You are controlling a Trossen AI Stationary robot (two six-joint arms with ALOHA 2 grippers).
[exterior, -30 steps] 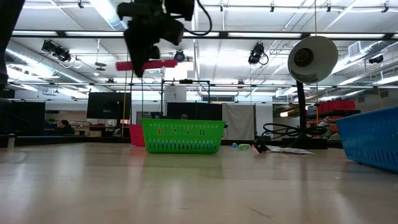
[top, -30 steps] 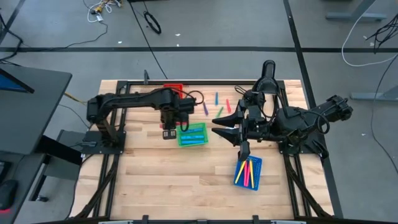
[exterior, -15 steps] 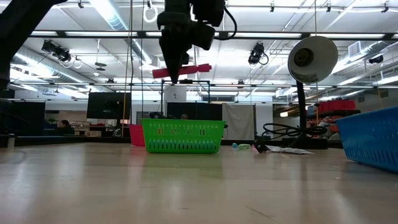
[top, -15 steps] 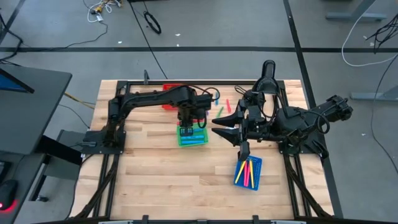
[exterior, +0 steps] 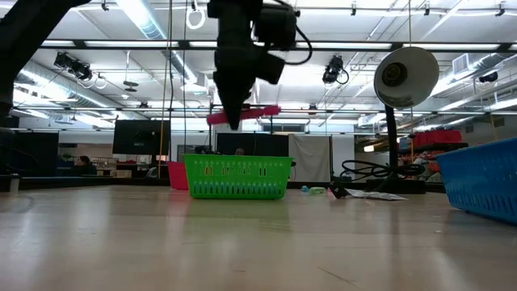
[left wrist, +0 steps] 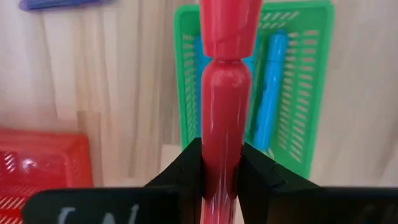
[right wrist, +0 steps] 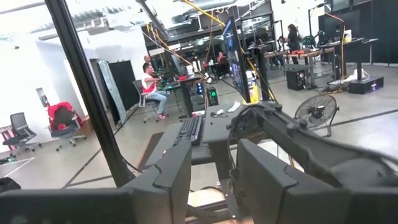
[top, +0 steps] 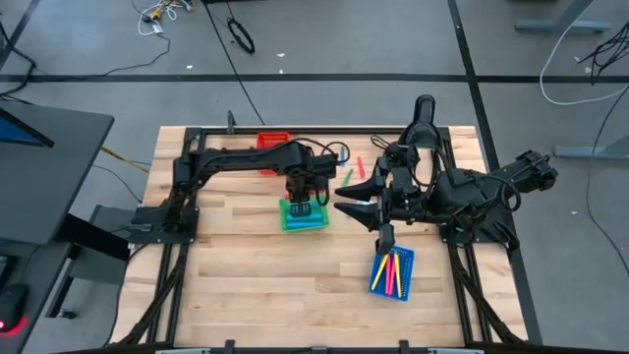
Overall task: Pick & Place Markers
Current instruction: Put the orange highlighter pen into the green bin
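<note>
My left gripper hangs pointing down above the green tray, shut on a red marker that lies level well above the tray's rim. Blue markers lie inside that tray. Loose green and red markers lie on the wood beyond the tray. A blue tray near the front right holds yellow, pink and red markers. My right gripper waits raised to the right of the green tray, pointing level toward the left, open with nothing between its fingers. My left gripper pinches the red marker's barrel between its two fingers, away from the capped end. The fingers come from above, pointing down, and lie across the marker. The marker is level and lifted clear above the green tray.
A red tray stands at the table's far edge, behind the left arm. A purple marker lies on the wood beside the green tray. A desk lamp stands at the back right. Bare wood lies along the near side of the table.
My left gripper has gone toward the table's right edge and down, from beside the green tray to above it, carrying the red marker. The marker has stayed level in the shut fingers.
</note>
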